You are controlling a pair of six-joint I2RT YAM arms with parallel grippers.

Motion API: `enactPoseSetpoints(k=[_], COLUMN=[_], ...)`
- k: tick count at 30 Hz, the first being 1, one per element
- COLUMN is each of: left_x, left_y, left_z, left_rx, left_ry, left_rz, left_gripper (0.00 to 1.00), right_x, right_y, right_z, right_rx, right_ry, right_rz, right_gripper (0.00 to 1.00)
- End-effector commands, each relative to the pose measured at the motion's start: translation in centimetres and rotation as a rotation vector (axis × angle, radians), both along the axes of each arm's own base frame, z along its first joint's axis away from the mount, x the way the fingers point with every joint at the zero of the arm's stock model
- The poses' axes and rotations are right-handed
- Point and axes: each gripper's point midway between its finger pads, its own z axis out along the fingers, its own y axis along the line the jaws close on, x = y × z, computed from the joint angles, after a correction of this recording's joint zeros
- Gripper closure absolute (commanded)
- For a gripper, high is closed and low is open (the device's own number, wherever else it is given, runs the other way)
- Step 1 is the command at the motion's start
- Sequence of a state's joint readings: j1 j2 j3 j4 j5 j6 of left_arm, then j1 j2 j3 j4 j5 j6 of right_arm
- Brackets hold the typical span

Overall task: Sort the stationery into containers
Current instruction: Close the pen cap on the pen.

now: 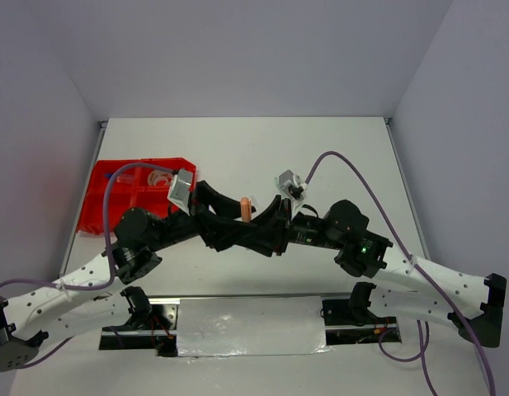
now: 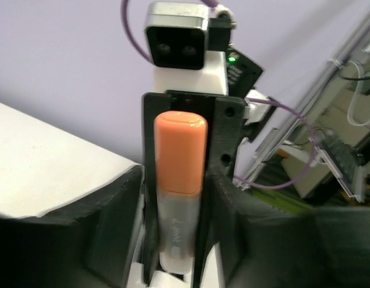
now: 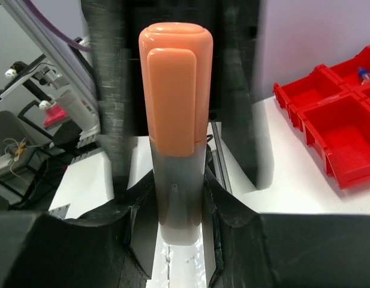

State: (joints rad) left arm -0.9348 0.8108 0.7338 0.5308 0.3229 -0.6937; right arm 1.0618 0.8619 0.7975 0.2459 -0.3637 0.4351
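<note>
An orange marker (image 1: 246, 208) with an orange cap and grey body stands upright above the table's middle, between both arms. My right gripper (image 3: 177, 192) is shut on the marker's (image 3: 176, 120) grey lower body. My left gripper (image 2: 179, 177) faces it from the other side, and its fingers (image 2: 113, 216) stand apart from the marker (image 2: 180, 180), outside the right gripper's fingers, so it is open. The red tray (image 1: 101, 206) lies at the left; its compartments (image 3: 334, 120) show in the right wrist view. A tape roll (image 1: 159, 177) and a blue pen (image 3: 364, 75) lie in the tray.
The two arms cross the middle of the table, wrists close together. Purple cables (image 1: 353, 165) loop above each arm. A shiny plate (image 1: 250, 326) lies at the near edge between the arm bases. White walls enclose the table on three sides.
</note>
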Motion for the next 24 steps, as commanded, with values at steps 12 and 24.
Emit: enactPoseSetpoints(k=[12,24], left_x=[0.4,0.7], left_y=[1.5,1.3], left_z=[5.1,6.1], left_rx=[-0.034,-0.01], left_ry=[-0.11,-0.122], left_rz=[0.094,0.107], left_gripper=[0.04,0.2], right_x=[-0.3,-1.2], right_y=[-0.5,-0.6], right_z=[1.4,1.2], right_rx=[0.052,0.052], right_ry=[-0.033,-0.041], right_rz=[-0.001,0.049], right_gripper=[1.0,1.0])
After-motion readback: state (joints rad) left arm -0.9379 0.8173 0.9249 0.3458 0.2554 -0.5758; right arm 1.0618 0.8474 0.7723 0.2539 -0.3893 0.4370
